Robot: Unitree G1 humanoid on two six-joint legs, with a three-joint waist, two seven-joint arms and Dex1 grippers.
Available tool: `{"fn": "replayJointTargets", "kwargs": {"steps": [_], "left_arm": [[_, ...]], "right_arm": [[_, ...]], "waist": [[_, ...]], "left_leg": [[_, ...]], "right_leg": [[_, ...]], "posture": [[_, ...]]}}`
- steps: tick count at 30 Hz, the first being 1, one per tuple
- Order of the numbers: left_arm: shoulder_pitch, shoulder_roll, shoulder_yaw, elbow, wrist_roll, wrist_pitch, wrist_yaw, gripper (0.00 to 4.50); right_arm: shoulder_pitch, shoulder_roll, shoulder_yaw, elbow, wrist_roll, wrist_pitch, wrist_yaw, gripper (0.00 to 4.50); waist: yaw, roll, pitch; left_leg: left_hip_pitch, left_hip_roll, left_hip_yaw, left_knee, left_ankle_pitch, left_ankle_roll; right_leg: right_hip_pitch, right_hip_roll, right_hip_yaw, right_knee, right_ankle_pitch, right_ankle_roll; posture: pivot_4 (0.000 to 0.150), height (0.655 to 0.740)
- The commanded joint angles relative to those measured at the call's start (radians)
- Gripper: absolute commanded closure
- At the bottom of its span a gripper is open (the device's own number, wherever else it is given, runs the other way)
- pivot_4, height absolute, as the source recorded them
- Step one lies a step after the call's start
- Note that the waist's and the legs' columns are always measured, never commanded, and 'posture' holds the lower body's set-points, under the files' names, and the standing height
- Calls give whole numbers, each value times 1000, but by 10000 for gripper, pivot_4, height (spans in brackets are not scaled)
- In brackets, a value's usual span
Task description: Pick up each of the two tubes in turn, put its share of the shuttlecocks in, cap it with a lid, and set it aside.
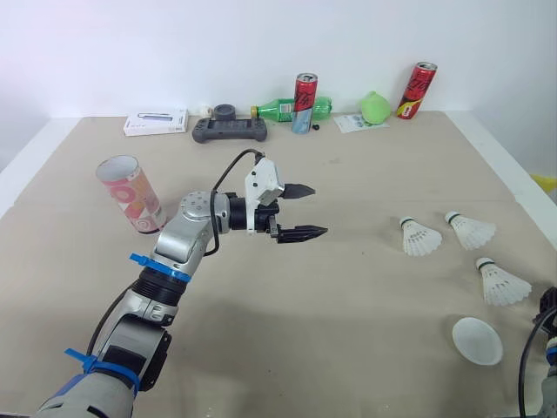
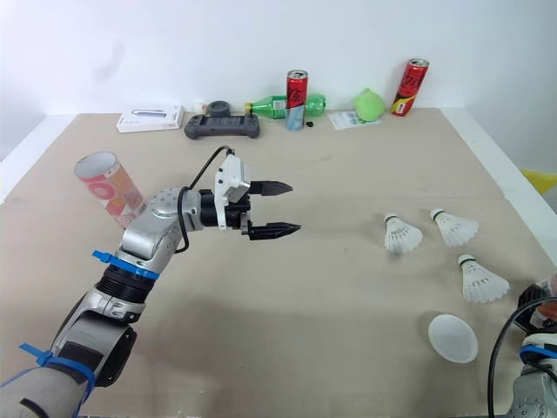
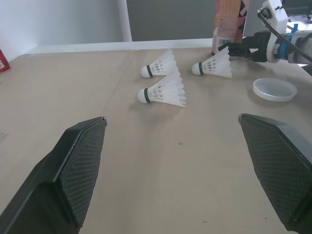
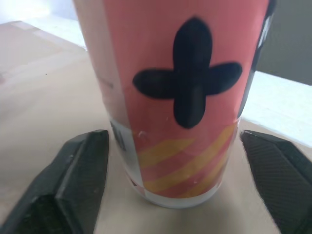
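A pink patterned tube [image 1: 130, 193] stands open-topped on the table's left side, tilted a little. To its right my left gripper [image 1: 305, 211] hovers above the table, open and empty, pointing at three white shuttlecocks [image 1: 419, 237] [image 1: 471, 230] [image 1: 502, 284] on the right. A white lid [image 1: 477, 340] lies near the front right. A second tube [image 4: 180, 97], red with a black cross mark, stands upright between the fingers of my open right gripper [image 4: 173, 135]. The fingers flank its base closely. That tube [image 3: 229, 24] also appears beyond the shuttlecocks in the left wrist view.
Along the far edge sit a white box [image 1: 157, 122], a grey game controller [image 1: 229, 128], a green bottle [image 1: 283, 109], two red cans [image 1: 304, 102] [image 1: 417, 90] and a green object [image 1: 376, 106]. The table edge runs close on the right.
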Motion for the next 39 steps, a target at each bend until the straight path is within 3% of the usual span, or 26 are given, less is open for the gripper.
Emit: {"fn": "replayJointTargets", "kwargs": {"steps": [1, 17, 25, 29, 33, 39], "left_arm": [[-19, 3, 24, -35, -26, -2, -32, 0], [-51, -27, 14, 11, -32, -15, -128, 0], [-72, -38, 18, 49, -26, -30, -143, 0], [-81, -46, 29, 67, -28, -34, -140, 0], [-55, -30, 57, 41, -31, -15, -106, 0], [74, 4, 138, -102, -12, 13, 86, 0]], "right_arm": [[24, -13, -25, -75, 21, -29, 2, 137], [152, 48, -53, -359, 111, -11, -74, 137], [305, 135, -49, -635, 208, -3, -94, 137], [382, 146, 48, -825, 288, 34, -60, 137], [391, 18, 199, -994, 431, 137, -26, 137], [221, -302, 308, -994, 617, 265, 45, 137]], "waist": [[0, 0, 0], [0, 0, 0], [-3, 1, -1], [-9, 1, -1], [-23, 1, 0], [-25, -2, 1]], "left_leg": [[0, 0, 0, 0, 0, 0], [0, -2, 0, 0, 0, 0], [0, -3, -1, 0, 0, 1], [0, -3, -1, 1, 0, 1], [-1, -3, -1, 2, 1, 1], [0, -3, 1, 2, 2, 0]], "right_leg": [[0, 0, 0, 0, 0, 0], [0, 3, 7, 0, 0, 0], [0, 6, 15, 0, -1, 0], [0, 7, 16, 0, -2, -3], [0, 9, 19, 0, -1, -2], [0, 11, 24, 0, 0, 0]], "posture": [[1500, 7400], [1500, 7400], [1500, 7400], [1500, 7400], [1500, 7400], [1500, 7400]]}}
